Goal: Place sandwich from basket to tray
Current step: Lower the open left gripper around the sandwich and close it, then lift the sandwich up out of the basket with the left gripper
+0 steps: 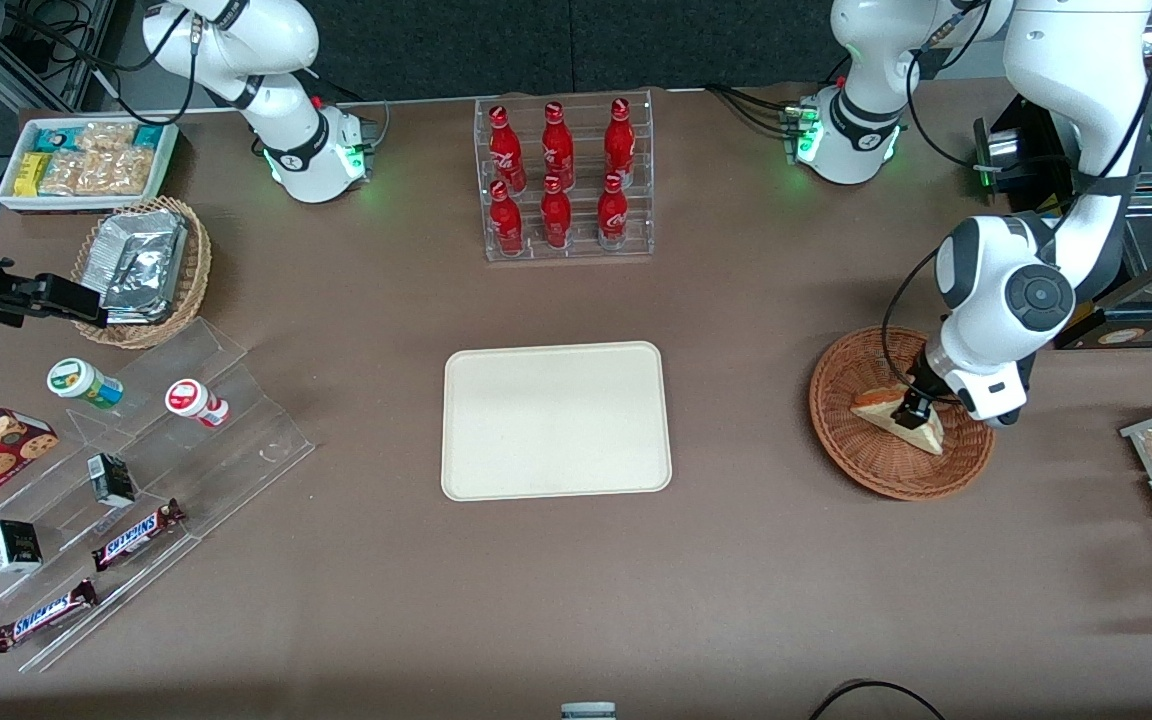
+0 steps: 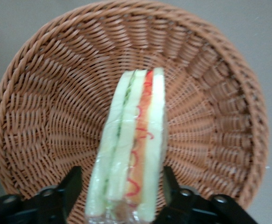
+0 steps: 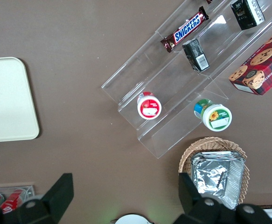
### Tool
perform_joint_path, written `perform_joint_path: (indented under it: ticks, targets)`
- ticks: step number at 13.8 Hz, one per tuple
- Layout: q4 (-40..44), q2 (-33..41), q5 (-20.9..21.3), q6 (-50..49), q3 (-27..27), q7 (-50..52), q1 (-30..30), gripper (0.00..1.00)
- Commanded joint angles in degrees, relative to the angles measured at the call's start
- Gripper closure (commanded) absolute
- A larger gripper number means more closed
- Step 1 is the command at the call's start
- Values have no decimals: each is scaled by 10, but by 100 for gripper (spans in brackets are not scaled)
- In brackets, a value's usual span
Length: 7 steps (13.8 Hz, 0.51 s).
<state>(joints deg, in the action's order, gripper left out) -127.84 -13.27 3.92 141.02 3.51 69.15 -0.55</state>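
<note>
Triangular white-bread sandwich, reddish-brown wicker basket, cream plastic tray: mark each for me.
Triangular white-bread sandwich [image 2: 135, 140], left wrist view, cut edge.
Reddish-brown wicker basket [image 1: 871, 470], front view, woven wall.
Cream plastic tray [image 1: 556, 420], front view, bare middle.

Tray [image 3: 7, 100] beside acrylic rack [image 3: 191, 79] of snacks.

Sandwich [image 2: 133, 154] end beneath tool [image 2: 119, 186]

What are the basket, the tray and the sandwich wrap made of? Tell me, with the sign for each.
Basket: woven wicker, reddish-brown, strands visible. Tray: likely matte cream plastic, smooth, low rim. Sandwich: soft bread layers, apparently in clear glossy film. The gripper straddles it inside the basket, fingers open.
</note>
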Motion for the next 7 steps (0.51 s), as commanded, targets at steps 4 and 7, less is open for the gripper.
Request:
perform_joint_path:
  ticks: [4,7]
  targets:
    - [132,10,11,-204,3,-22,5,100]
    - [166,35,12,-282,18,-46,11,100]
